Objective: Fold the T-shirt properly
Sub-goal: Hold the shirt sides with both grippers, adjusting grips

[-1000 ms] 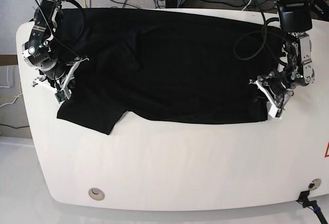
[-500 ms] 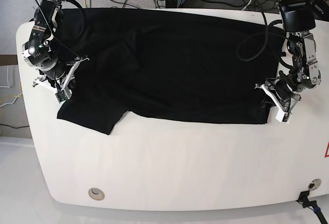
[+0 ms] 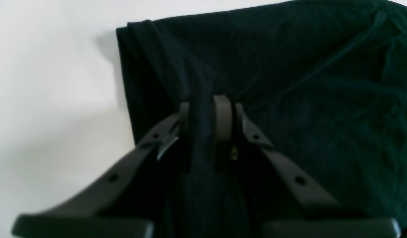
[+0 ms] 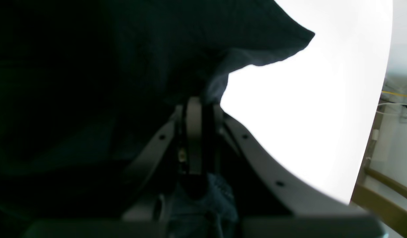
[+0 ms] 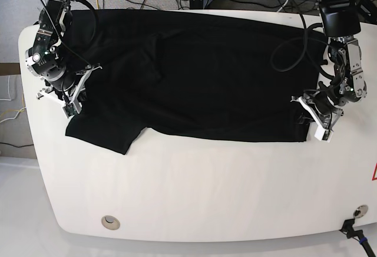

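T-shirt [image 5: 194, 74] first: black and plain, it lies spread across the far half of the white table [image 5: 194, 192], running almost from the left edge to the right edge, with its far side along the table's far edge. One sleeve juts toward the near-left, and a raised crease runs through the cloth left of centre, so the fabric is not yet flat. No fold looks made yet; my judgement is that the task is at its start, with only the left-hand end being held.

Each arm sits at one end of the garment, which suits a two-handed fold: a wide grip keeps the hem from sagging in the middle.

Near the table's right edge, the left gripper [image 5: 316, 117] is over the shirt's near-right corner, not gripping it. Its wrist camera shows the two fingers [image 3: 223, 115] slightly apart above the dark cloth, close to the garment's side edge with bare table just beyond.

Near the left edge, the right gripper [image 5: 72, 95] is closed on the fabric beside the sleeve. Its wrist view shows the fingertips [image 4: 193, 125] drawn together with cloth caught between them, right at the hem where it meets the white surface.
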